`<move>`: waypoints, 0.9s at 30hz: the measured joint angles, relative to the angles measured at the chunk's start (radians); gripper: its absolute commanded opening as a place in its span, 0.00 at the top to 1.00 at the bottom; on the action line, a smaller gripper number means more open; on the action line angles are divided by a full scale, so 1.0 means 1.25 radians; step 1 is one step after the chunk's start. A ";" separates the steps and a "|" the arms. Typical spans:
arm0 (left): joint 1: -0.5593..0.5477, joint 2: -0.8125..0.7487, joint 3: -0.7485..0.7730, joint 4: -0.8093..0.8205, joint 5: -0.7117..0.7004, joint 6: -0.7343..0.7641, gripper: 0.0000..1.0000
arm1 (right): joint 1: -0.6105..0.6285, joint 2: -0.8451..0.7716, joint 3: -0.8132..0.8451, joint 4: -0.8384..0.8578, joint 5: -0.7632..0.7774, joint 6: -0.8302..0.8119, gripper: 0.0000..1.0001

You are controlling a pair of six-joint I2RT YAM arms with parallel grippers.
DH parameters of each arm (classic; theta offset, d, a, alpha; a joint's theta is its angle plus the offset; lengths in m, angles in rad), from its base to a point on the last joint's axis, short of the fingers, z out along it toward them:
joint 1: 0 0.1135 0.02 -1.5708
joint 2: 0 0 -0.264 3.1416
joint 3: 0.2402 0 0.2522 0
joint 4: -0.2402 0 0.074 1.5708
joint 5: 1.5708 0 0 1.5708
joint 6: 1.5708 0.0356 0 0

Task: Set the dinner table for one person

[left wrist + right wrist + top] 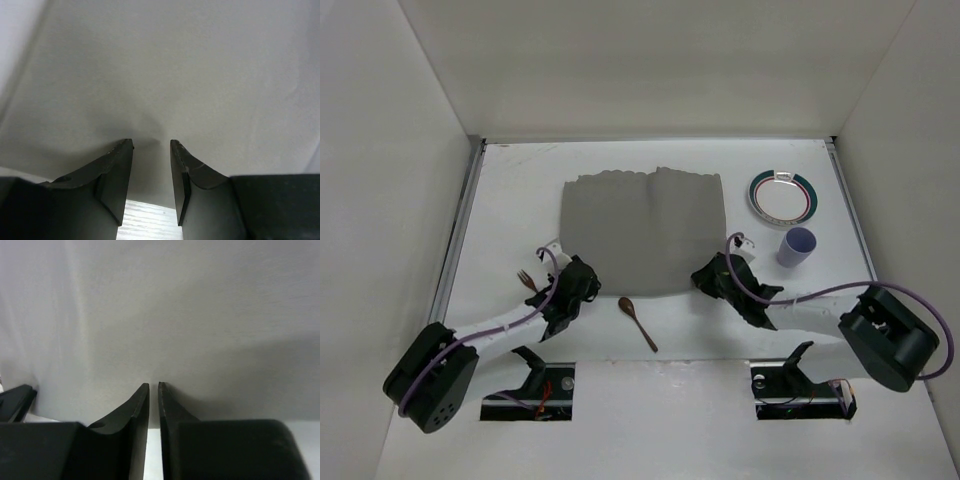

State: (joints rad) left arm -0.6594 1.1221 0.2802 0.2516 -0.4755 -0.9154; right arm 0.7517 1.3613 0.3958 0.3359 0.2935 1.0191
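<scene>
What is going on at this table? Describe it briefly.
Both arms work the near edge of the grey placemat on the white table. The right jaws look almost shut over it; the left jaws sit open at its edge. The spoon, fork, plate and cup lie off it, not yet placed.

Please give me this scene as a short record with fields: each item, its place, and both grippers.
surface: white dinner table
placemat: grey, centre, slightly wrinkled
plate: right of the placemat, empty
cup: lilac, near side of the plate
spoon: wooden, nearer than the placemat
fork: left of the placemat's near corner
left gripper: open, at placemat's near edge
right gripper: almost shut, at placemat's near edge
</scene>
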 measured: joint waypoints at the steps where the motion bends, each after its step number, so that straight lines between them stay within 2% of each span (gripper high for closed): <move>1: 0.008 -0.015 -0.008 -0.003 -0.001 0.002 0.65 | -0.004 -0.023 -0.007 -0.014 0.012 0.002 0.77; 4: 0.026 -0.064 -0.028 -0.017 -0.005 0.012 0.64 | -0.013 -0.049 -0.014 -0.047 0.043 0.008 0.75; 9: 0.032 -0.132 -0.034 -0.035 -0.016 0.038 0.62 | -0.021 -0.013 0.015 -0.092 0.060 0.021 0.75; 12: 0.029 -0.148 -0.025 -0.041 -0.019 0.066 0.61 | -0.021 -0.023 0.030 -0.132 0.061 0.016 0.69; 16: 0.015 -0.150 0.020 -0.032 -0.022 0.111 0.60 | -0.022 -0.132 0.046 -0.219 0.064 -0.016 0.57; 21: -0.007 -0.069 0.099 0.065 -0.018 0.167 0.59 | -0.107 -0.267 0.145 -0.290 0.074 -0.075 0.56; 23: -0.019 -0.016 0.125 0.107 -0.009 0.186 0.59 | -0.175 -0.284 0.194 -0.306 0.077 -0.101 0.65; 25: -0.032 0.036 0.145 0.143 0.004 0.201 0.59 | -0.251 -0.280 0.242 -0.318 0.075 -0.130 0.83; 27: -0.043 0.080 0.157 0.174 0.019 0.211 0.59 | -0.328 -0.255 0.293 -0.331 0.066 -0.159 0.97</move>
State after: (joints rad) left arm -0.7136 1.2217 0.4767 0.4686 -0.4519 -0.6514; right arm 0.3412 1.0424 0.7620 -0.0780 0.3756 0.8207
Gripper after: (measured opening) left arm 0.408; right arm 0.141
